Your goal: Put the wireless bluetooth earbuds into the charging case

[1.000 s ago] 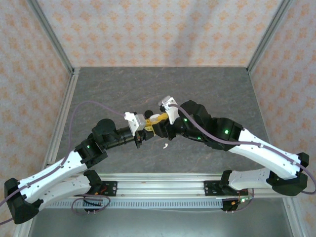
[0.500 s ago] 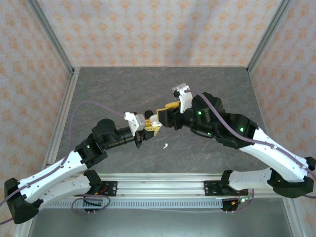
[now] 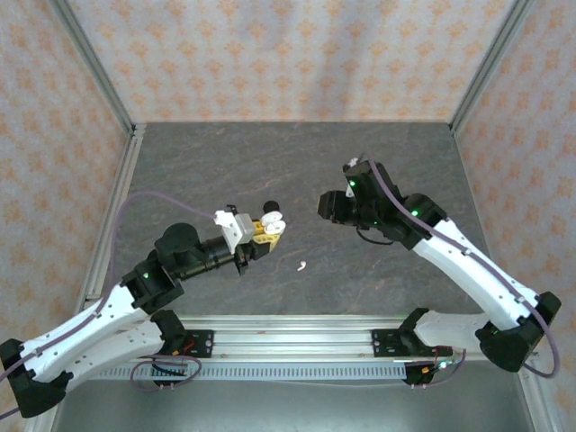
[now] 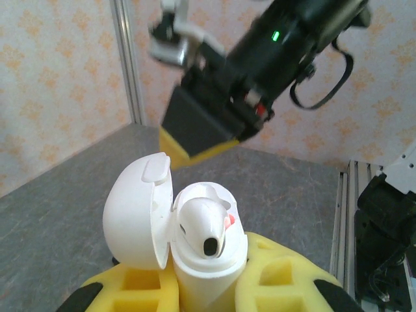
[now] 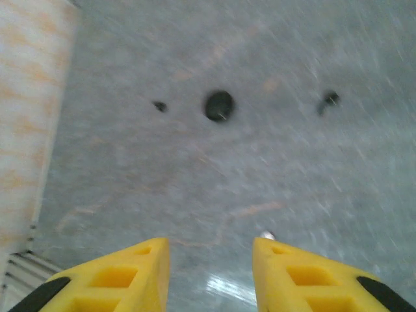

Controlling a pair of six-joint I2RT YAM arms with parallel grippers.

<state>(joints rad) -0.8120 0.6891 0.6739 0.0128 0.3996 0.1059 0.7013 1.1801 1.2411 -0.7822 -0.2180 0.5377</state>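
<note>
My left gripper (image 3: 262, 230) (image 4: 203, 263) is shut on the white charging case (image 3: 273, 224) (image 4: 209, 266), held upright with its lid (image 4: 138, 211) swung open. One white earbud (image 4: 205, 225) sits in the case's well, its head sticking up. Another white earbud (image 3: 302, 265) (image 5: 266, 234) lies on the table just in front of the case. My right gripper (image 3: 326, 205) (image 5: 209, 242) hovers to the right of the case, open, with nothing between its yellow fingers (image 5: 127, 273). Two tiny black earbuds (image 5: 160, 106) (image 5: 330, 99) lie on the table either side of a small black case (image 5: 219, 105) (image 3: 268, 207).
The grey stone-patterned table (image 3: 297, 162) is bounded by metal posts and patterned walls. A metal rail (image 3: 288, 335) runs along the near edge between the arm bases. In the left wrist view my right arm (image 4: 286, 39) looms behind the case.
My right gripper has pulled away from the white case, down and to the right. My left arm has shifted slightly left, still holding the case.
</note>
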